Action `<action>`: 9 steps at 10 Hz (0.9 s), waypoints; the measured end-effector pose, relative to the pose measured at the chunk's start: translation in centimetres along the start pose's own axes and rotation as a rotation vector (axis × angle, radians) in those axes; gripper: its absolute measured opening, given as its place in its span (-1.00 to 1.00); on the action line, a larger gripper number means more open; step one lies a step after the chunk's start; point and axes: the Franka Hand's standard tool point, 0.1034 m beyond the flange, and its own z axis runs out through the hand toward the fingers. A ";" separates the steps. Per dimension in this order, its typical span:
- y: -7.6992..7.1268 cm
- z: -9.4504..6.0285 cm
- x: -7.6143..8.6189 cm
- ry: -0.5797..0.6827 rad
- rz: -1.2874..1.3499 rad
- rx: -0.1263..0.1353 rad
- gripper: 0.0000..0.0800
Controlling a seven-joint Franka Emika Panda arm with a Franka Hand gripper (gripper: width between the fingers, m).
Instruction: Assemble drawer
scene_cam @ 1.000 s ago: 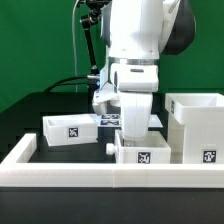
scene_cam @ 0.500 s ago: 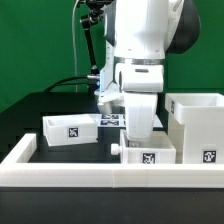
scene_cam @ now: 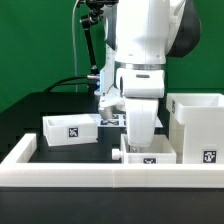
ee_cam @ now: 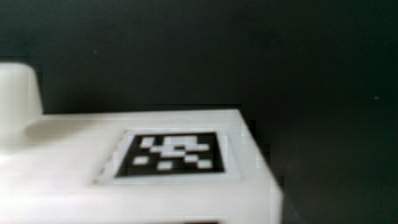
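My gripper is down on a small white tray that rests against the front border rail, and it holds the tray by its wall. The fingers are mostly hidden behind the hand. In the wrist view the tray's tagged wall fills the lower left very close, with a white knob beside it. A second small tray lies at the exterior view's left. The tall box-like case stands at the exterior view's right, just beside the held tray.
The long low white border rail runs along the front, with a side arm at the exterior view's left. The marker board lies behind the arm. Black cables hang at the back.
My gripper and the tray in it have moved together toward the exterior view's right and down toward the front rail, closer to the tall case.
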 end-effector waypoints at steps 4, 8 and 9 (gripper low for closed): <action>0.2 -0.2 0.3 0.000 0.005 -0.001 -0.90; 0.3 -0.2 0.3 0.000 0.029 -0.009 -0.90; 0.2 -0.1 0.3 0.001 0.036 -0.022 -0.90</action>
